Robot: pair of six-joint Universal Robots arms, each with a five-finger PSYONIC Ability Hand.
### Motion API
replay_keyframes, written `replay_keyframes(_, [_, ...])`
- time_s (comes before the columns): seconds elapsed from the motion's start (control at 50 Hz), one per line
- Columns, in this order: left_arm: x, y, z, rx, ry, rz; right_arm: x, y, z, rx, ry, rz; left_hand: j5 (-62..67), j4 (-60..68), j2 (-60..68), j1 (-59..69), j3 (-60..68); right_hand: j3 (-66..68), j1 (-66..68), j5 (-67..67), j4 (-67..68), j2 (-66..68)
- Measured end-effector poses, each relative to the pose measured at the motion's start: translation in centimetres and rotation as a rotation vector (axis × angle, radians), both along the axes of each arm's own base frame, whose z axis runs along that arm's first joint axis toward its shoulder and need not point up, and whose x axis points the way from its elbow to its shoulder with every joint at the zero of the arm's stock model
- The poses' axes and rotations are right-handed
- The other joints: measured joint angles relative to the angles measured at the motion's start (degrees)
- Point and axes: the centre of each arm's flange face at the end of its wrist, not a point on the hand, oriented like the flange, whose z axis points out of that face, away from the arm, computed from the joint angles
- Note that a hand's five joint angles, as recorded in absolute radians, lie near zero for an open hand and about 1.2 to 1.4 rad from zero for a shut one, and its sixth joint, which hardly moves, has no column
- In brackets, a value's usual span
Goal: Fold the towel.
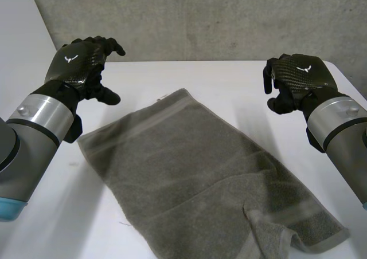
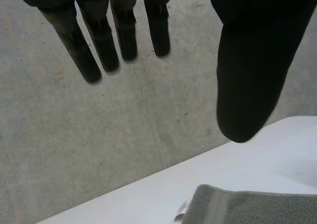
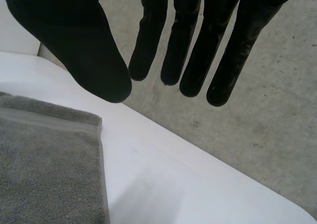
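A grey towel (image 1: 195,161) lies spread flat and slantwise on the white table (image 1: 51,213), with its near right corner (image 1: 269,230) flipped over onto itself. My left hand (image 1: 77,64) hovers above the table beside the towel's far left edge, fingers relaxed and empty. My right hand (image 1: 298,75) hangs over the table off the towel's far right edge, also holding nothing. In the left wrist view the left hand (image 2: 252,75) has straight fingers apart from the thumb, with a towel corner (image 2: 257,209) beyond it. The right hand (image 3: 74,35) likewise shows straight fingers, with the towel's edge (image 3: 44,169) under its thumb.
A grey concrete wall (image 1: 200,18) stands right behind the table's far edge. Bare white tabletop (image 3: 173,184) lies on both sides of the towel. The towel's near end reaches close to the table's front edge.
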Motion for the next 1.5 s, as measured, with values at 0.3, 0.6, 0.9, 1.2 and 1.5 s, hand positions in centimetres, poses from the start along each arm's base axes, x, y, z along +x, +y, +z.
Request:
replay_keyframes(0.3, [0.0,0.0,0.4,-0.043,-0.052,0.007,-0.9,3.9,-3.0,0.233,0.252,0.094,-15.2,-16.9,-17.1,-16.6,-17.1,-44.8,-37.9,-41.7,-43.9,-44.7])
replay_keyframes(0.6, [-0.2,-0.1,-0.2,-0.03,-0.058,0.003,-2.5,9.6,-8.7,0.437,0.525,0.246,-15.3,-17.1,-17.3,-16.8,-17.2,-44.8,-37.9,-41.7,-43.9,-44.7])
replay_keyframes(0.9, [-0.3,-0.2,-0.9,-0.012,-0.066,0.0,-2.7,11.4,-11.7,0.51,0.562,0.28,-15.3,-16.9,-17.1,-16.7,-17.0,-28.7,-24.7,-27.9,-29.0,-28.5])
replay_keyframes(1.2, [-0.2,0.6,-2.4,0.035,-0.09,-0.012,-0.1,5.3,-5.3,0.148,0.376,0.18,-8.1,-8.1,-8.2,-8.1,-8.3,10.9,3.8,9.7,11.2,9.8])
replay_keyframes(1.5, [-1.2,1.6,-6.6,0.053,-0.302,-0.159,0.7,-2.3,-1.6,0.009,0.227,0.063,-7.2,-7.3,-7.4,-7.3,-7.4,11.2,3.8,10.1,11.2,9.8])
